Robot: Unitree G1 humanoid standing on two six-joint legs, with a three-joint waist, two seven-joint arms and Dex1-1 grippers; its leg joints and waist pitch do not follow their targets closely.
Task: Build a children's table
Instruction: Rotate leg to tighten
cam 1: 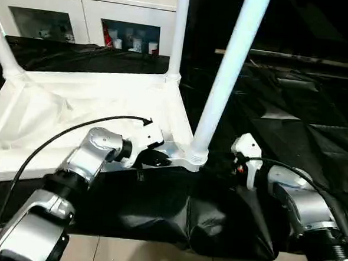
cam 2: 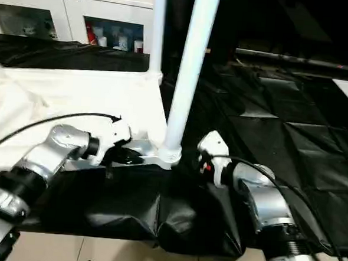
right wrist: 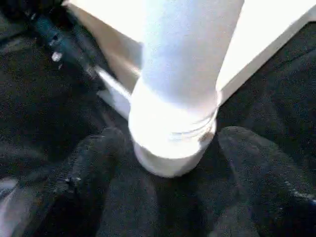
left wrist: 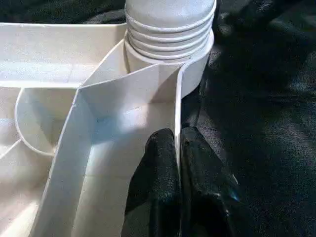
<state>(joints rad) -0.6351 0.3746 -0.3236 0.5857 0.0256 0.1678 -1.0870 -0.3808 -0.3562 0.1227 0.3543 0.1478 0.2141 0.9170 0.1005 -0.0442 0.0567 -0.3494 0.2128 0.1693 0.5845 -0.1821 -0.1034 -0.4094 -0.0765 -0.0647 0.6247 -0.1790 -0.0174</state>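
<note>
- One white tabletop [cam 1: 93,102] lying underside up on black sheeting [cam 1: 293,120], in front of one white cabinet [cam 1: 81,6] with glass doors.
- Three legs standing in corner sockets: near leg [cam 1: 228,69], far leg [cam 1: 179,30], left leg [cam 1: 2,46].
- Left gripper [left wrist: 177,187] pinched tight on the tabletop's thin rim wall, just beside the near socket.
- Right gripper [right wrist: 168,187] spread wide, one finger either side of the near leg's base, gripping nothing.

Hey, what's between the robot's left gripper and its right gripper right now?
The near leg, standing in the tabletop's corner socket, lies between the left gripper, pinching the rim, and the right gripper, open around the leg's base; see the left eye view.
</note>
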